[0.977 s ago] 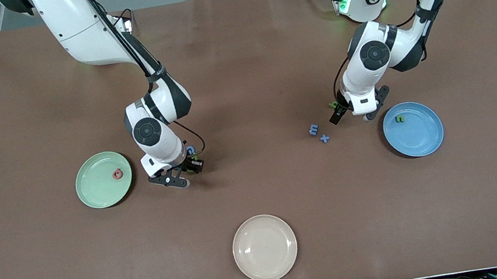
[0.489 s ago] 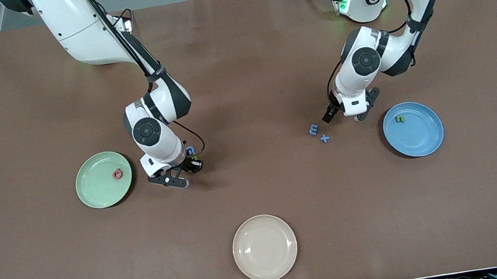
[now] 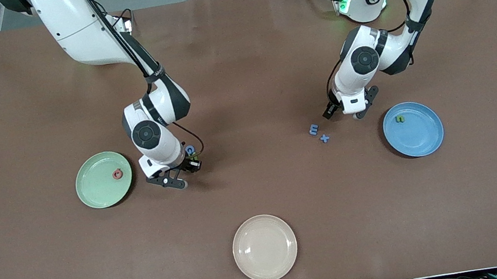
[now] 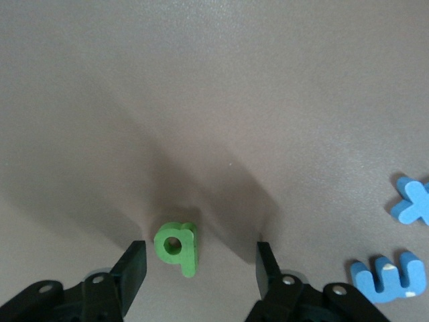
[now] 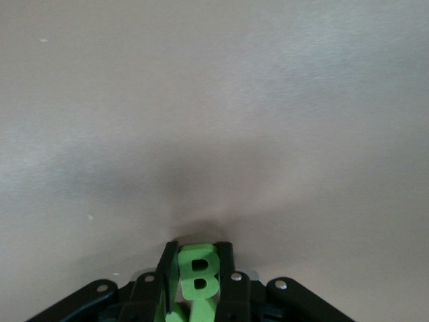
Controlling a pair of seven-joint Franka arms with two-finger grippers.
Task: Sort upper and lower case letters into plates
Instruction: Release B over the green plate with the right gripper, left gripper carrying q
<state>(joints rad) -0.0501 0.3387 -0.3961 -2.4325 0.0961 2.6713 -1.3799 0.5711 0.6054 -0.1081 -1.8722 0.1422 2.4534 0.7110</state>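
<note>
Gripping a green letter B point(image 5: 199, 276), the right claw point(image 3: 174, 176) hung low over the table point(image 3: 237, 62) beside the mint plate point(image 3: 94, 192) (one red letter point(image 3: 117, 174) inside). The left claw point(image 4: 198, 268) straddled a green lowercase q point(image 4: 177, 247), jaws apart, not yet touching. Next, judged: close, lift, carry to the blue plate point(image 3: 421, 138). Counts: three plates, one cream point(image 3: 264, 248); three loose blue letters point(image 3: 318, 134); one green letter point(image 3: 400, 118) plated.
</note>
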